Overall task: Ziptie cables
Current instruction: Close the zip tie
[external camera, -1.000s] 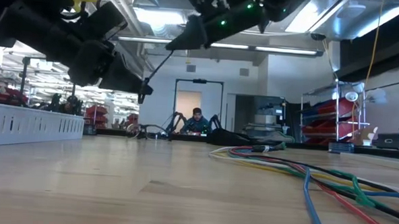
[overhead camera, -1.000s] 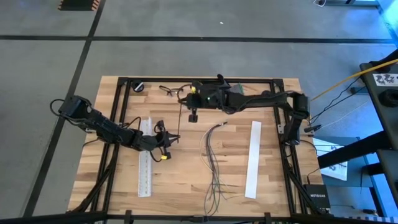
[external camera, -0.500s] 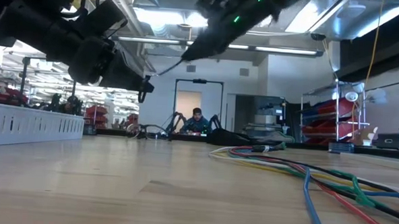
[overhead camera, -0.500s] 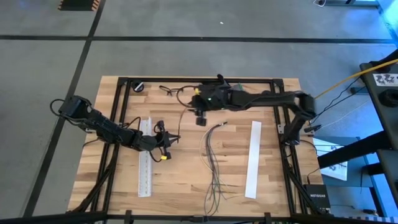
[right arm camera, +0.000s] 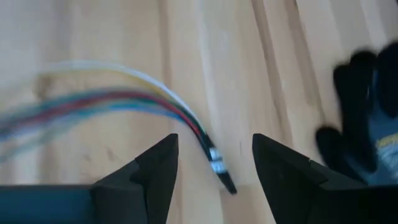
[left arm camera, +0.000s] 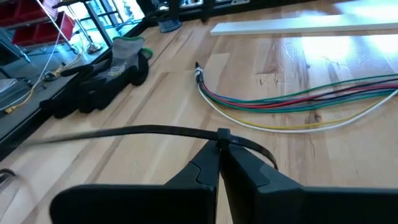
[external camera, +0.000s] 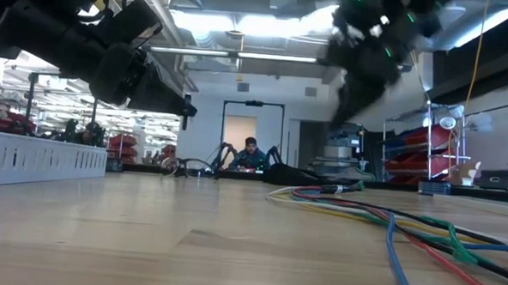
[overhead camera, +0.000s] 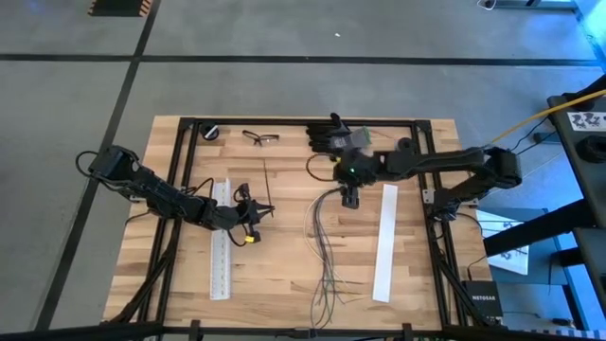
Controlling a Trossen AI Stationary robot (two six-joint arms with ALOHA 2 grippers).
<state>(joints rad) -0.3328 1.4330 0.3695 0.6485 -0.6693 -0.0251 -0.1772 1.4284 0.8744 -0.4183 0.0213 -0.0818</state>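
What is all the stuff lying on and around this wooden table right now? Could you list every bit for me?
cables: one bundle, multicoloured, mid-table, joined at the far end
zip tie: one, black, pinched in the left gripper
white strips: two, one on each side of the cables
glove: one, dark, far edge
glasses: one pair, far edge
round black objects: two, one in the far left corner, one near the far right corner
person: one, seated in the room behind
left gripper: shut on the zip tie, left of the cables
right gripper: open, above the cables' joined end
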